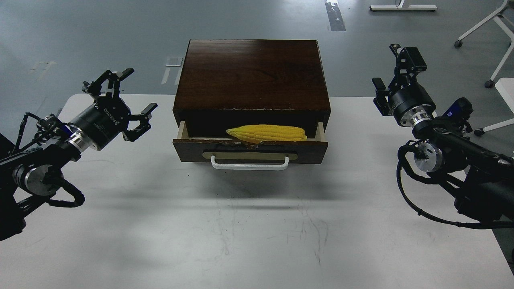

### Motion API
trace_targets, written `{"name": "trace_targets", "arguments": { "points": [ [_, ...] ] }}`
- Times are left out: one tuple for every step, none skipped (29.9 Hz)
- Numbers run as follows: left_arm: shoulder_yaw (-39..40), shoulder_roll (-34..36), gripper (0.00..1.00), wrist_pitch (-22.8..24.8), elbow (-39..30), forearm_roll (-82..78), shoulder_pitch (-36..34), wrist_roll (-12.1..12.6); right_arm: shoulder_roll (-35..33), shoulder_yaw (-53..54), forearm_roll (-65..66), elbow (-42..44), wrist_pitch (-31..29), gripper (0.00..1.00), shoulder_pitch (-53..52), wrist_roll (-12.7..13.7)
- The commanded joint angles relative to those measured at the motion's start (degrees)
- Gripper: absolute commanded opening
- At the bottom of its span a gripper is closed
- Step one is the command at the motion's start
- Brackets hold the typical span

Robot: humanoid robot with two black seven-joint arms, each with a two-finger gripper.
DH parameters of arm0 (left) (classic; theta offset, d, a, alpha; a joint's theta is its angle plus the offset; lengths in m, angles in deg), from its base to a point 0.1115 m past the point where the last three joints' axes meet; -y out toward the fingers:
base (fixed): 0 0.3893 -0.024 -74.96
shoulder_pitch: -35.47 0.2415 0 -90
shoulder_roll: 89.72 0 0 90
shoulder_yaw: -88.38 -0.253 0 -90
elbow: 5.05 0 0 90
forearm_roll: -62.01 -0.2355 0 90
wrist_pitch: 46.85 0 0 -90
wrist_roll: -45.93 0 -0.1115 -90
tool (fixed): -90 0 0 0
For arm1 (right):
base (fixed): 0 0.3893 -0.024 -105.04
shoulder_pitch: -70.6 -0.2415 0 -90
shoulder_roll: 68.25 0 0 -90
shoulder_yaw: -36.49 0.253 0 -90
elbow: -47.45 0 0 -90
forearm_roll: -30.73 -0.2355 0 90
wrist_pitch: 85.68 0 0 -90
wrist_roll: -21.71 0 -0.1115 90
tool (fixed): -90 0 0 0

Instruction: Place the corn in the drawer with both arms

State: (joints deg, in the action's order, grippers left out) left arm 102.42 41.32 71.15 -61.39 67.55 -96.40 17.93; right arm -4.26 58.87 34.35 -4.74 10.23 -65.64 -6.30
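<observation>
The yellow corn (266,134) lies inside the part-open drawer (249,151) of the dark brown wooden box (252,74), its pointed end to the left. The drawer's white bar handle (249,164) faces me. My left gripper (127,93) is open and empty, to the left of the box above the table. My right gripper (391,70) is open and empty, to the right of the box, well clear of it.
The white table (257,224) carries the box at its far middle. Chair legs and a white desk edge (500,86) stand off the table to the far right. Grey floor lies beyond.
</observation>
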Motion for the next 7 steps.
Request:
{"name": "trace_targets", "arguments": {
  "points": [
    [0.46, -0.17, 0.98, 0.0, 0.0, 0.0, 0.39, 0.0, 0.44, 0.3, -0.72, -0.37, -0.02, 1.0, 1.85, 0.0],
    [0.46, -0.17, 0.98, 0.0, 0.0, 0.0, 0.3, 0.0, 0.88, 0.22, -0.72, -0.37, -0.11, 1.0, 2.03, 0.0],
    [0.55, -0.17, 0.98, 0.0, 0.0, 0.0, 0.3, 0.0, 0.97, 0.21, -0.63, -0.37, -0.11, 1.0, 2.12, 0.0],
    [0.55, -0.08, 0.98, 0.0, 0.0, 0.0, 0.3, 0.0, 1.23, 0.21, -0.63, -0.54, -0.11, 1.0, 2.38, 0.0],
    [0.55, -0.08, 0.98, 0.0, 0.0, 0.0, 0.3, 0.0, 1.23, 0.21, -0.63, -0.55, -0.11, 1.0, 2.47, 0.0],
    [0.55, -0.08, 0.98, 0.0, 0.0, 0.0, 0.3, 0.0, 1.23, 0.21, -0.63, -0.63, -0.11, 1.0, 2.47, 0.0],
    [0.55, -0.08, 0.98, 0.0, 0.0, 0.0, 0.3, 0.0, 1.23, 0.13, -0.63, -0.63, -0.2, 1.0, 2.82, 0.0]
  ]
}}
